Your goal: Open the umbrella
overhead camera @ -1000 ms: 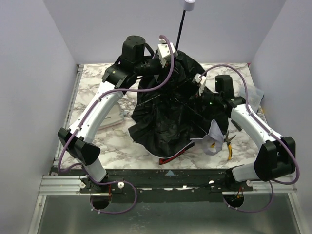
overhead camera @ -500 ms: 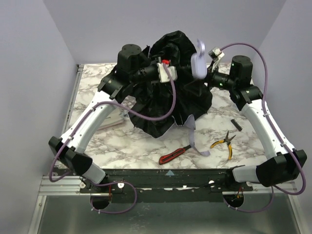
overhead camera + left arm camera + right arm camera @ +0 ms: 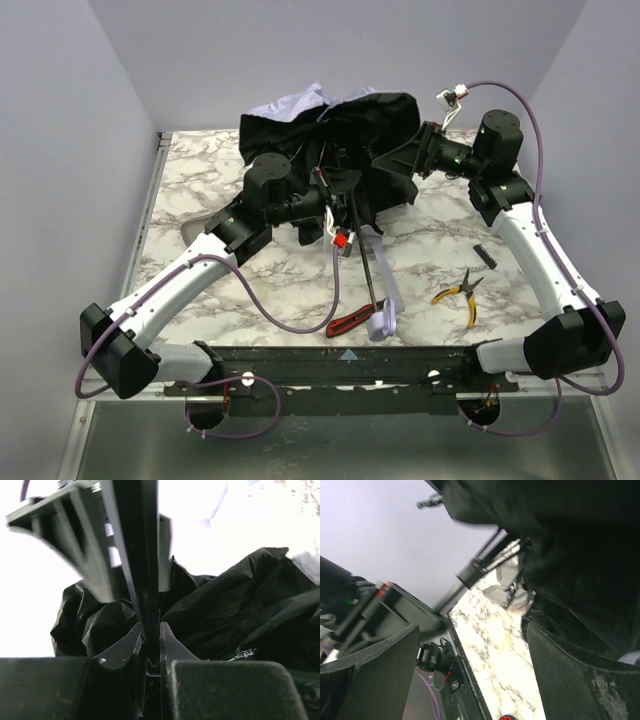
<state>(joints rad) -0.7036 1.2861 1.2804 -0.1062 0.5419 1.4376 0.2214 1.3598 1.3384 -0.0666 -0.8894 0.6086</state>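
Note:
The umbrella [image 3: 340, 125] lies tilted with its black-lined canopy at the back of the table, and pale lavender fabric shows along the top edge. Its dark shaft [image 3: 368, 265] slants toward the front edge and ends in the lavender handle [image 3: 381, 322]. My left gripper [image 3: 335, 207] is shut on the shaft just below the canopy. In the left wrist view the shaft [image 3: 142, 560] runs straight down into that gripper [image 3: 152, 630]. My right gripper [image 3: 402, 160] stands open at the canopy's right side. In the right wrist view the right gripper [image 3: 472, 627] has the table and the dark shaft in view between its open fingers, and the canopy [image 3: 570, 540] hangs above.
A red-and-black utility knife [image 3: 350, 322] lies at the front edge, next to the handle. Yellow pliers [image 3: 458, 294] and a small black part [image 3: 484, 254] lie at the front right of the marble table [image 3: 440, 225]. Grey walls close in the back and both sides.
The umbrella has swung over: its handle went from high at the back down to the front edge, and the canopy went to the back. Both grippers moved with it, the right one to the back right.

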